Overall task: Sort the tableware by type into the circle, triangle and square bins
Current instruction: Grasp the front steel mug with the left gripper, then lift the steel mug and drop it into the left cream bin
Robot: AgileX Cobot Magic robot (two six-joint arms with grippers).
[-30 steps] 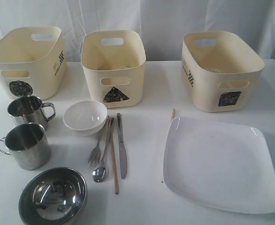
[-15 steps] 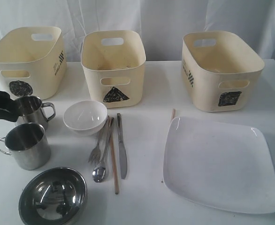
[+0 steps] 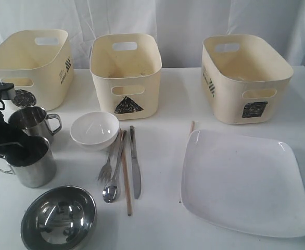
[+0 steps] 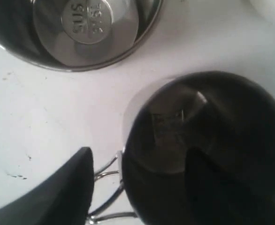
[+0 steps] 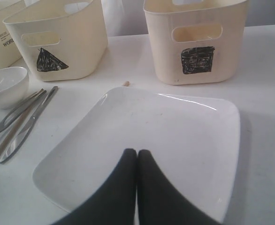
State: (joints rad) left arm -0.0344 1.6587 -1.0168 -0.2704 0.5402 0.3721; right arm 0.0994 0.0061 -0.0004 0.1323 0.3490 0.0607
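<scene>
- Two steel mugs stand together in front of the circle bin (image 3: 30, 57). The nearer mug (image 3: 33, 169) is the one being approached, and the far mug (image 3: 35, 122) is just behind it.
- Left gripper (image 4: 137, 161) hangs over the nearer mug with its jaws spread. One finger (image 4: 76, 187) is outside by the handle (image 4: 104, 174), the other is down inside the cup. The wall sits between them, ready for a pinch — nothing is gripped yet.
- Right gripper (image 5: 137, 157) is clenched on nothing, held well above the near edge of the plate (image 5: 175, 126) — probably parked clear of the left arm's work.
- Next move, as I judge it: squeeze the wall, lift straight up, then carry the mug to the nearby circle bin.
</scene>
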